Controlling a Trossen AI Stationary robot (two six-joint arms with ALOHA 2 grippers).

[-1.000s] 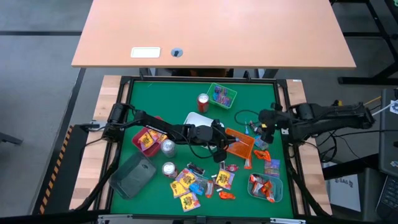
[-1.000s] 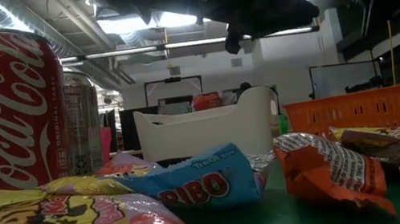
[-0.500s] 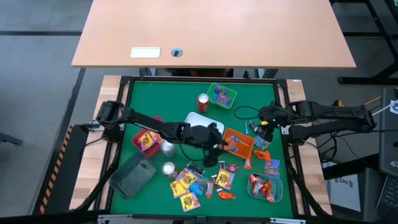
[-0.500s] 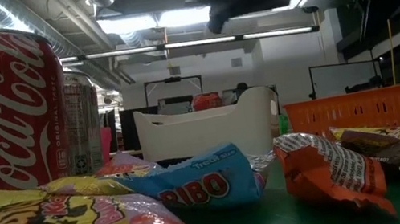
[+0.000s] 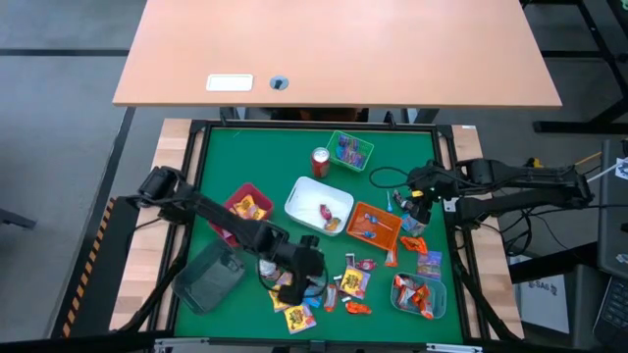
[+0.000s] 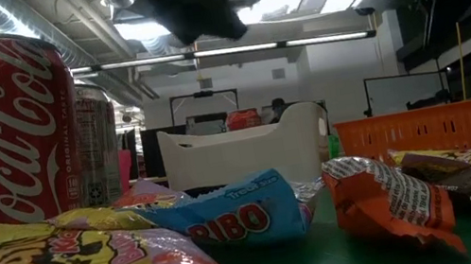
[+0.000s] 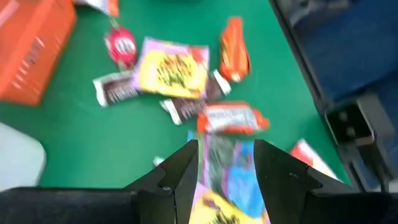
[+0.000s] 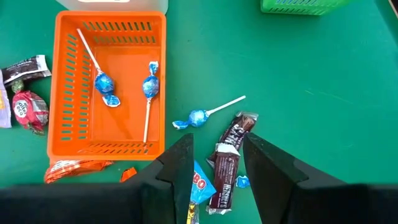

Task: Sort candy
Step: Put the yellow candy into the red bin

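"Coca-Cola" is read on the red can (image 6: 15,130) and "HARIBO" on the blue packet (image 6: 235,214) in the low view. The left end effector (image 7: 225,165) is seen with fingers spread, empty, above the candy pile (image 5: 319,289); an orange-wrapped sweet (image 7: 231,119) lies just ahead of its tips and a yellow packet (image 7: 172,73) further ahead. The right end effector (image 8: 217,155) is parted over a dark bar (image 8: 225,168), one lollipop (image 8: 199,117) just ahead on the green counter (image 8: 311,93). Two lollipops lie in the orange tray (image 8: 68,81) beyond.
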